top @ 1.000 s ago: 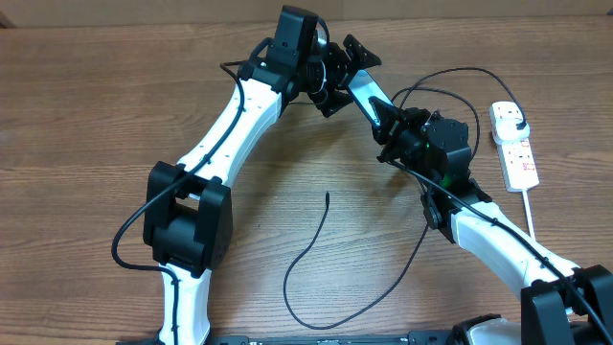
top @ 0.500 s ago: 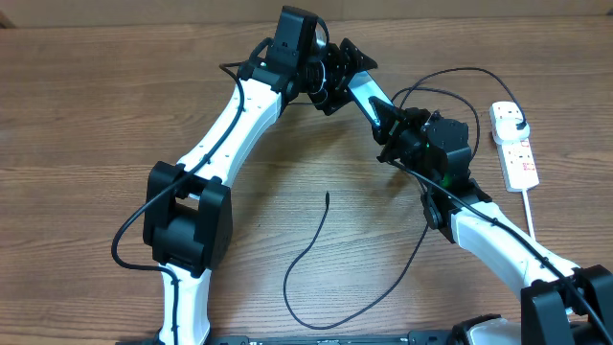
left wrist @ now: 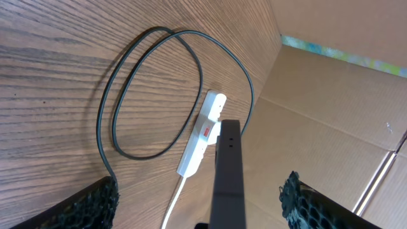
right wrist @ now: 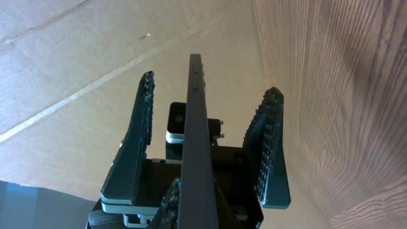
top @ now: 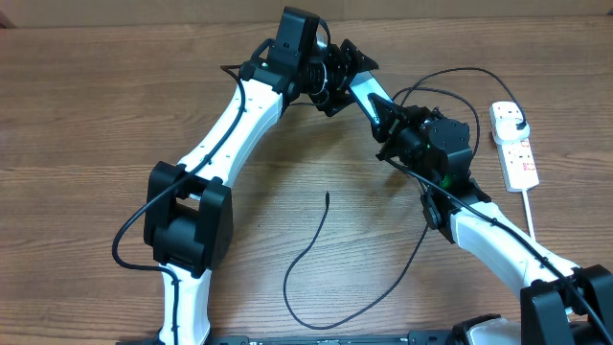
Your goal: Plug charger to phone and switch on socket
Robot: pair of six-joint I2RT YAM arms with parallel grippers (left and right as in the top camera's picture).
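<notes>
The phone (top: 361, 92) is turned on edge over the table's far middle, its light-blue screen 1 narrow slanted strip from above. The charger (top: 326, 203) lies in loose curves, its free tip mid-table, well apart from the phone. Its white plug sits in the white, red-marked socket (top: 515, 146), which lies flat at the right.

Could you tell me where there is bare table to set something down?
The widest bare tabletop lies left of the white-and-black left arm. A smaller patch sits between that arm and the thin black cable. The right is crowded: right arm, cable loops and the white oblong power strip.
</notes>
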